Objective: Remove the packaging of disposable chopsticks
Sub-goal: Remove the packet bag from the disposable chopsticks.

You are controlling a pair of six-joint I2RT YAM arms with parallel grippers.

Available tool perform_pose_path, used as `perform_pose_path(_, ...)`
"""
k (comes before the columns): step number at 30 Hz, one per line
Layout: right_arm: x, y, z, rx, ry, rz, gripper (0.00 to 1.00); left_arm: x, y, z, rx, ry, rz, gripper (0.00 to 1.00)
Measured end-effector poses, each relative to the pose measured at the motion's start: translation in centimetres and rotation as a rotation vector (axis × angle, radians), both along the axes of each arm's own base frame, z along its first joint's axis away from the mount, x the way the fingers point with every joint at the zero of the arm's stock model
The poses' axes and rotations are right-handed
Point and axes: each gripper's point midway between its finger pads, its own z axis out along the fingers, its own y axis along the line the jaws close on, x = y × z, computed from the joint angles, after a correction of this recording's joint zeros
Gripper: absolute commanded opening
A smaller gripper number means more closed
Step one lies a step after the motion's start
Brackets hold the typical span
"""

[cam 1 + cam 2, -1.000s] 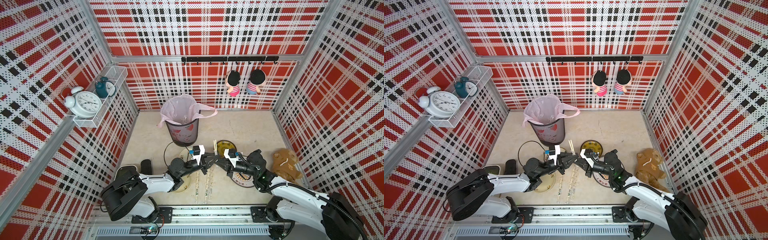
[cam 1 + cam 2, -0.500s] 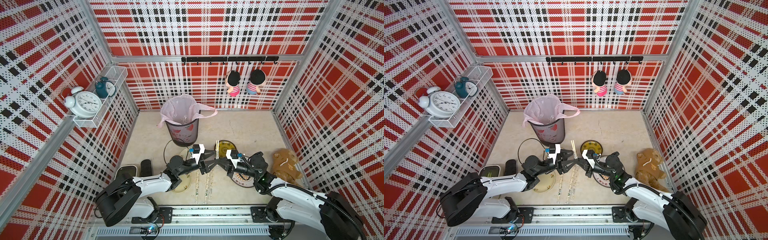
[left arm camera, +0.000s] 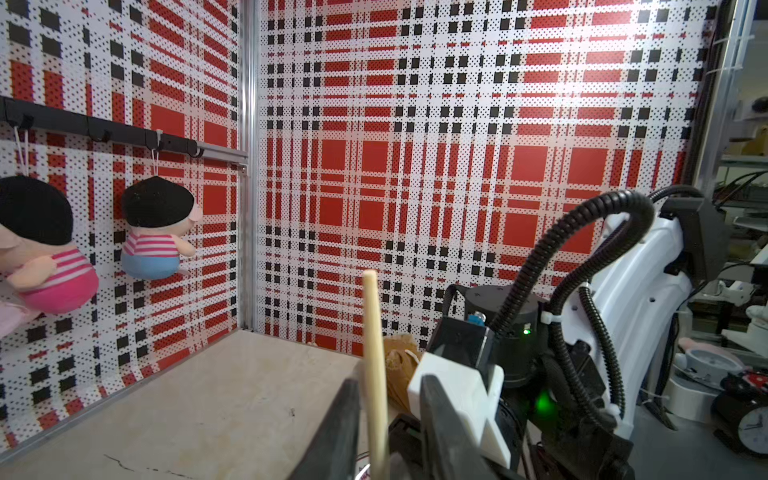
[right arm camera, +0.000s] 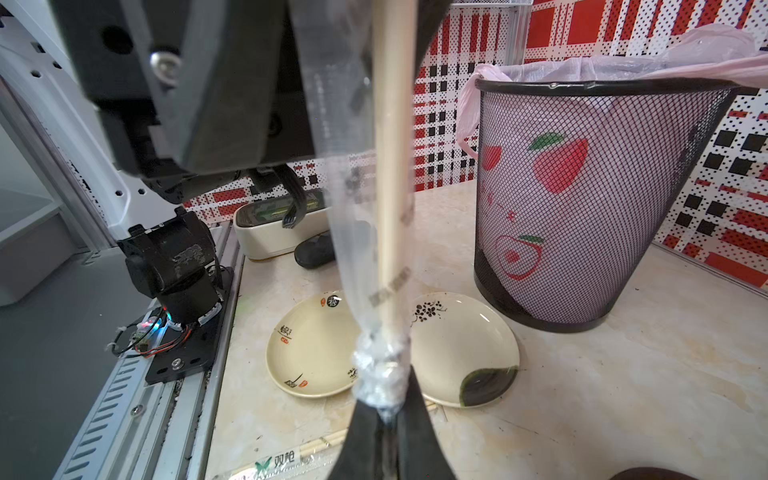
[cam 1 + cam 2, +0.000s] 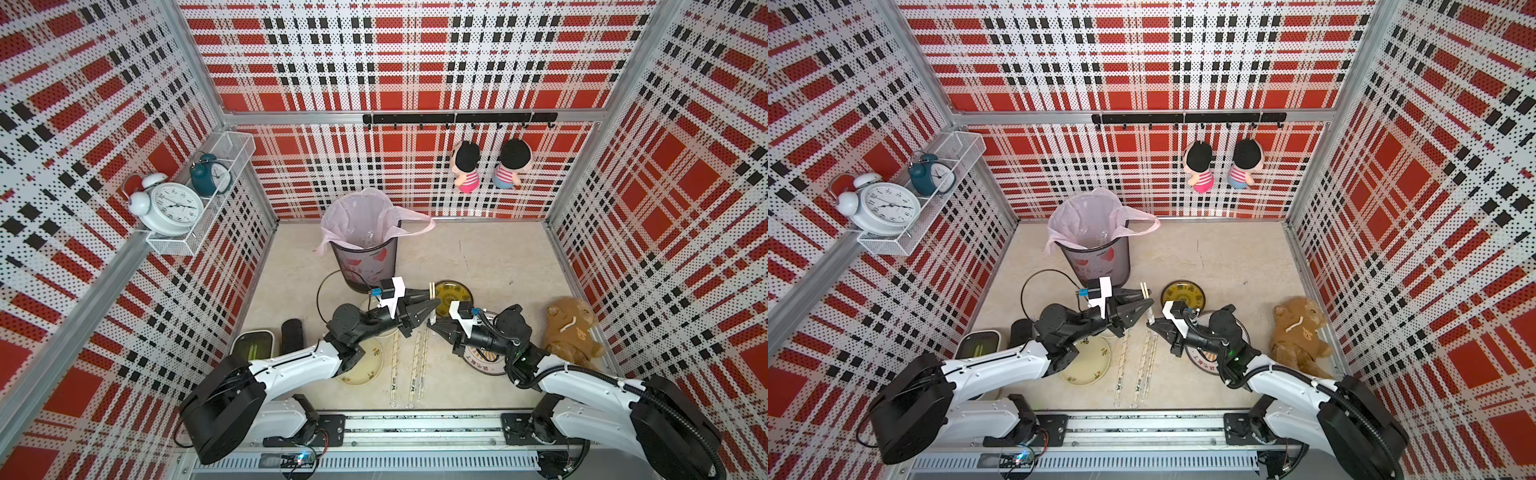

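My left gripper point(image 5: 434, 300) point(image 5: 1148, 300) is closing on a pair of disposable chopsticks point(image 3: 372, 332), whose pale ends stick out past its fingers point(image 5: 432, 287). The clear packaging point(image 4: 353, 249) hangs from the sticks point(image 4: 388, 166) down to my right gripper point(image 4: 386, 399). That gripper point(image 5: 430, 324) is shut on the crumpled end of the sleeve point(image 4: 380, 370), just below the left one. In the left wrist view the stick passes between the left gripper's point(image 3: 390, 379) dark fingers. More wrapped chopsticks point(image 5: 417, 365) point(image 5: 1144, 365) lie flat on the table in front of both arms.
A mesh bin with a pink bag point(image 5: 365, 257) stands behind the grippers. A cream plate point(image 5: 359, 368), a dark yellow plate point(image 5: 453, 295) and a plate under the right arm point(image 5: 486, 363) lie around. A brown teddy point(image 5: 571, 332) sits right; a white box point(image 5: 253, 349) left.
My left gripper opened wide half a second ago and is closing again on the chopsticks. The right gripper stayed shut on the sleeve end, slightly lower than before.
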Motion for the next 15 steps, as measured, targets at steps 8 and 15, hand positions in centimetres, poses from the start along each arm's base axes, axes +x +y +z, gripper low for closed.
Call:
perform_pose_path(8, -0.2, -0.2, 0.3, 0.007, -0.002, -0.002, 0.00, 0.3, -0.5, -1.3, 0.023, 0.026, -0.009, 0.08)
perform_pose_path(15, -0.4, -0.3, -0.1, -0.009, 0.016, 0.001, 0.00, 0.2, -0.5, -1.9, 0.019, 0.035, -0.016, 0.07)
